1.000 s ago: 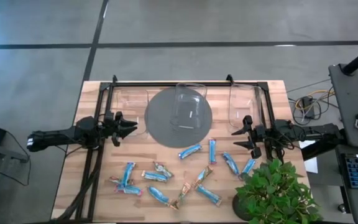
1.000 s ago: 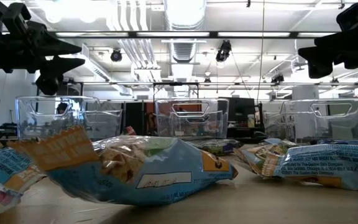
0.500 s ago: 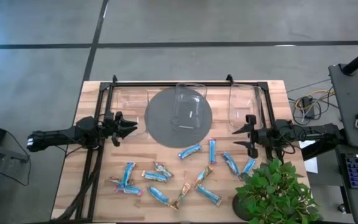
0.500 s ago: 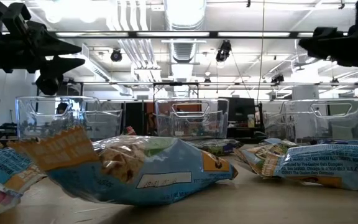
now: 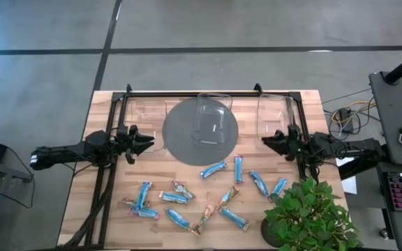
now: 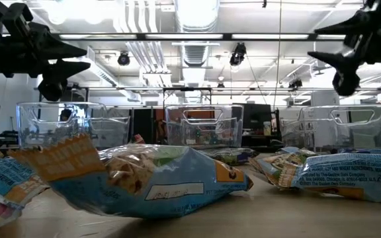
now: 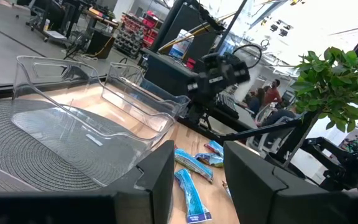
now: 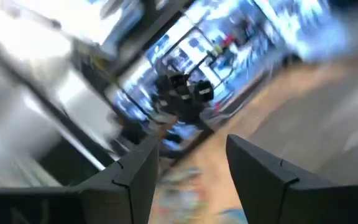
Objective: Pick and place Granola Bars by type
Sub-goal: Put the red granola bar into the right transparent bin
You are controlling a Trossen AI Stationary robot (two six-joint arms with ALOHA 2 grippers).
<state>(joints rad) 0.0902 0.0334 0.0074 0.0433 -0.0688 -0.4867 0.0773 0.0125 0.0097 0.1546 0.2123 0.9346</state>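
Observation:
Several granola bars lie flat and scattered on the near half of the wooden table. Most are bright blue, such as one (image 5: 213, 169) near the middle and one (image 5: 258, 183) farther right. A few are tan, such as one (image 5: 229, 197). In the low view a blue bar (image 6: 144, 178) lies close in front. My left gripper (image 5: 147, 143) hovers open and empty at the left, beside the grey mat. My right gripper (image 5: 265, 141) hovers open and empty at the right, above the table. It also shows in the low view (image 6: 333, 56).
Three clear plastic bins stand along the far edge: left (image 5: 149, 111), middle (image 5: 213, 118) on a round grey mat (image 5: 180, 136), and right (image 5: 274, 115). A potted green plant (image 5: 309, 216) stands at the near right corner. A black frame rail (image 5: 187, 93) runs along the far edge.
My right gripper has rolled about its wrist: its fingers lay spread side by side over the table and now stand one above the other. It has also shifted a little toward the far edge. Its right wrist view is blurred by the motion. The bars have not moved.

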